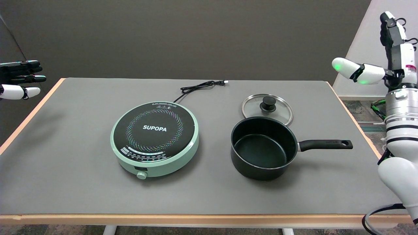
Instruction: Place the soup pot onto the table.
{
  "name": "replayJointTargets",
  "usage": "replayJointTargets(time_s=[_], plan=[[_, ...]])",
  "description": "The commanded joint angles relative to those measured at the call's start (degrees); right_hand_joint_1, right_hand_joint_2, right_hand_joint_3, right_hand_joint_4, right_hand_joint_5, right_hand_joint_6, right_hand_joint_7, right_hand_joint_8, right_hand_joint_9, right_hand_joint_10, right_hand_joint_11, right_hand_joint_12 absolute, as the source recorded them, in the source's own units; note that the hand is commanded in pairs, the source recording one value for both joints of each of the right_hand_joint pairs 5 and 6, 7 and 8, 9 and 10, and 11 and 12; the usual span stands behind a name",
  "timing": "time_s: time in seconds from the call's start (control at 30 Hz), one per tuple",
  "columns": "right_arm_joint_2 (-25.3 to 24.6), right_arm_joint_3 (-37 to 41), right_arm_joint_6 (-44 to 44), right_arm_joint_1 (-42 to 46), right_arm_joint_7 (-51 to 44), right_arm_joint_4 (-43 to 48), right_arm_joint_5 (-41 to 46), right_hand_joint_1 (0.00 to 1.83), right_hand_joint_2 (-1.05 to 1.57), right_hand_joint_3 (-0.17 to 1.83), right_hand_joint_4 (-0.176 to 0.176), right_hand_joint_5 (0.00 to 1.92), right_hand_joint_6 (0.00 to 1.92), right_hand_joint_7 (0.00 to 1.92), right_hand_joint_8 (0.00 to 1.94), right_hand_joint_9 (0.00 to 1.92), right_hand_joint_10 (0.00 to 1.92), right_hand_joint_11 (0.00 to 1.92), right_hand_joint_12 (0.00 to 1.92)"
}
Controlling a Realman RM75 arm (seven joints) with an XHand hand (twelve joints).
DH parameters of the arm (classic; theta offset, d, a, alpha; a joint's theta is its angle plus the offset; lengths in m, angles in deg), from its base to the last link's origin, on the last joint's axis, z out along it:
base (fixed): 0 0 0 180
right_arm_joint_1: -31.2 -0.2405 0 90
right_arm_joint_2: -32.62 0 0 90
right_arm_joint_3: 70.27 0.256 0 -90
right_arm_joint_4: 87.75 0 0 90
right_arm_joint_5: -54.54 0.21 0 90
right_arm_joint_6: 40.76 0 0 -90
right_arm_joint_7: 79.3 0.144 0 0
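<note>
The black soup pot (261,148) stands upright on the grey table (81,182), right of centre, its long handle (325,144) pointing right. It holds nothing inside. My right hand (385,52) is raised in the air beyond the table's right edge, well above and right of the handle's end. Its fingers are spread, the thumb sticks out to the left, and it holds nothing.
A glass lid (267,107) with a black knob lies flat just behind the pot. A mint-green induction cooker (155,137) sits left of the table's centre, its black cord (199,87) trailing to the back. The idle left hand (19,80) hangs at the upper left.
</note>
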Motion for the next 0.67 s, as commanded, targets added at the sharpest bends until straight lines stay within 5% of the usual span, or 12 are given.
replayJointTargets(time_s=[0.03,0.67], plan=[[-3.94,-0.98,0.83,-2.50,4.58,9.23,0.02,0.89,0.02,0.49,0.095,0.15,0.15,0.15,0.15,0.15,0.15,0.15,0.15],[-5.55,-6.46,0.75,-5.07,-2.13,10.04,0.02,0.93,0.00,0.57,0.079,0.16,0.16,0.16,0.16,0.16,0.16,0.16,0.16]])
